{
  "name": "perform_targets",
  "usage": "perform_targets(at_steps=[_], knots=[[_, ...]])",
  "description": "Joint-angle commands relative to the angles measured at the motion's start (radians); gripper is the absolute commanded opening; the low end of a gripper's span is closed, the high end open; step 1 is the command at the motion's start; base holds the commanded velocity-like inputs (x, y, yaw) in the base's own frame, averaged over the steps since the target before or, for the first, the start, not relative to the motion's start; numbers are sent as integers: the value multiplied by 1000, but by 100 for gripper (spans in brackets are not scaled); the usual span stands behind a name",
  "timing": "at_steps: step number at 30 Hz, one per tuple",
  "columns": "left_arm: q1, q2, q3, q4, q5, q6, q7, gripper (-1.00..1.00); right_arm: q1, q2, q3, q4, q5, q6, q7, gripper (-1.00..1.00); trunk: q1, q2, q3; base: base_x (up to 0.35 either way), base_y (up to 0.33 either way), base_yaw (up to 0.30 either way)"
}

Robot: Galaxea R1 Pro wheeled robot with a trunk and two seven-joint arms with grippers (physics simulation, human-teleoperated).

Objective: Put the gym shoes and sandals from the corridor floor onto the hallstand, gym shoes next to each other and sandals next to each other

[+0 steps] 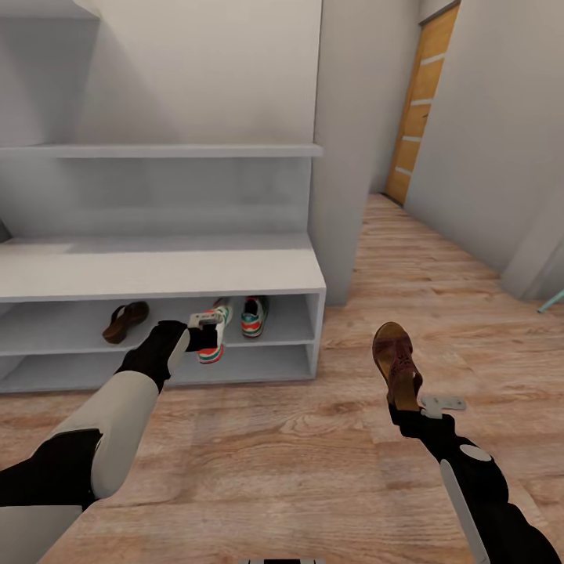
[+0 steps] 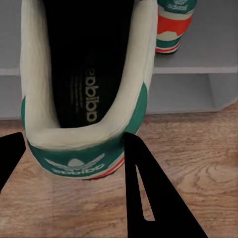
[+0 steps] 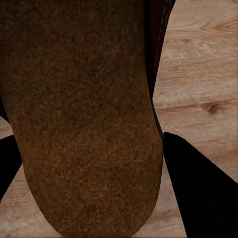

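My left gripper [image 1: 200,329] is shut on the heel of a cream gym shoe [image 1: 215,335] with green stripes, held at the front of the upper slot of the pale grey hallstand [image 1: 157,270]. In the left wrist view the shoe's heel [image 2: 74,158] sits between the dark fingers [image 2: 144,188]. The second gym shoe [image 1: 253,315] [image 2: 173,25] stands in that slot just to the right. A brown sandal [image 1: 124,321] lies further left in the same slot. Above the corridor floor [image 1: 313,454], my right gripper [image 1: 407,401] is shut on the other sandal [image 1: 395,362], its sole [image 3: 84,124] facing the wrist camera.
A grey wall pillar [image 1: 345,157] stands right of the hallstand. The corridor runs back to a wooden door [image 1: 423,102]. A teal object [image 1: 552,301] pokes in at the right edge. A wall shelf [image 1: 157,150] hangs above the bench top.
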Motion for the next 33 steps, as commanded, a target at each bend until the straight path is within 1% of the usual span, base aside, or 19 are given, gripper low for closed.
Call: perform_targets(at_steps=[1,4,8,18,21,27,33], knots=[[0,-1,8,-2,-9,5,-8,-100,0,0,0,-1,-9,5,-3,-100,0,0,-1,268,0,0],[0,-1,8,-2,-9,5,-8,-100,0,0,0,-1,-9,5,-3,-100,0,0,-1,169,0,0],[1,-1,7,-2,-9,5,-8,-100,0,0,0,-1,-9,5,-3,-100,0,0,-1,30,0,0],[35,-2,7,-2,-5,-4,-9,-100,0,1,0,-1,-9,5,-3,-100,0,0,-1,1,0,0],[37,-2,7,-2,-5,-5,-9,-100,0,1,0,-1,-9,5,-3,-100,0,0,-1,39,0,0],[38,-2,8,-2,-7,-5,-9,-100,0,1,0,-1,-9,5,-3,-100,0,0,-1,176,0,0],[38,-2,8,-3,-6,-6,-8,-100,0,1,0,-1,-9,5,-3,-100,0,0,-1,17,0,0]])
